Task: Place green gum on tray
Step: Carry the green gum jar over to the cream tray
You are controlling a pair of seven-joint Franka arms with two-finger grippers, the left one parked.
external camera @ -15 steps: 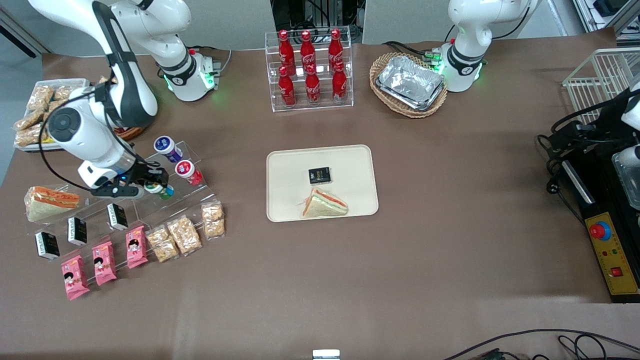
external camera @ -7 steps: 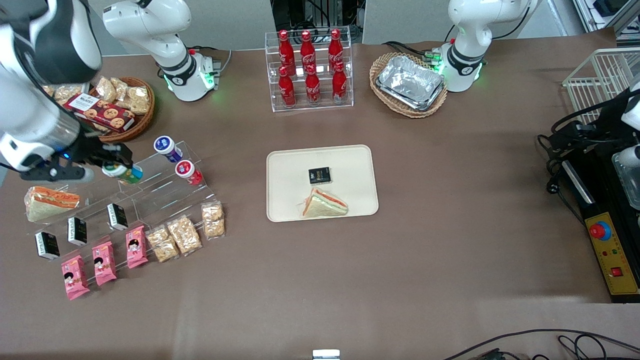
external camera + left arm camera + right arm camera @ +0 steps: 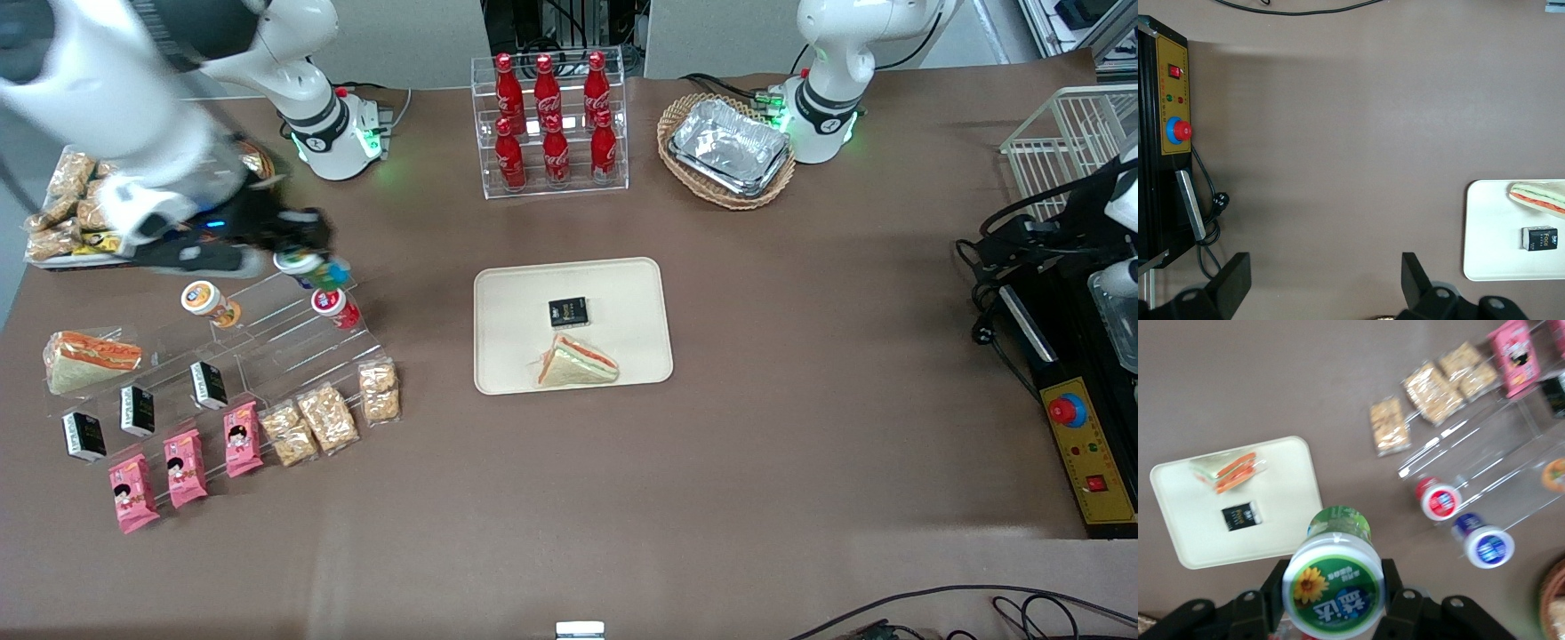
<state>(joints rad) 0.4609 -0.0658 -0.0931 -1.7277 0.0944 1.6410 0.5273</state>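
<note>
My right gripper (image 3: 300, 252) is shut on the green gum (image 3: 322, 272), a small green canister with a white lid. It holds the gum in the air above the upper step of the clear display stand (image 3: 276, 342), toward the working arm's end of the table. In the right wrist view the gum (image 3: 1335, 583) sits between both fingers (image 3: 1393, 588), lid toward the camera. The cream tray (image 3: 622, 302) lies flat mid-table, apart from the gripper, with a sandwich (image 3: 576, 363) and a black packet (image 3: 567, 312) on it. It also shows in the right wrist view (image 3: 1285, 493) and the left wrist view (image 3: 1491, 227).
A red canister (image 3: 336, 307) and an orange-lidded canister (image 3: 206, 300) stand on the display stand. A blue-lidded canister (image 3: 1485, 547) stands beside the red one (image 3: 1438, 500). Snack packets (image 3: 324, 416) lie nearer the camera. A cola bottle rack (image 3: 551, 124) and a wicker basket with foil trays (image 3: 729, 147) stand farther away.
The gripper lifted the green gum off the stand, swung toward the working arm's end, then moved toward the tray. The orange-lidded canister has come into view.
</note>
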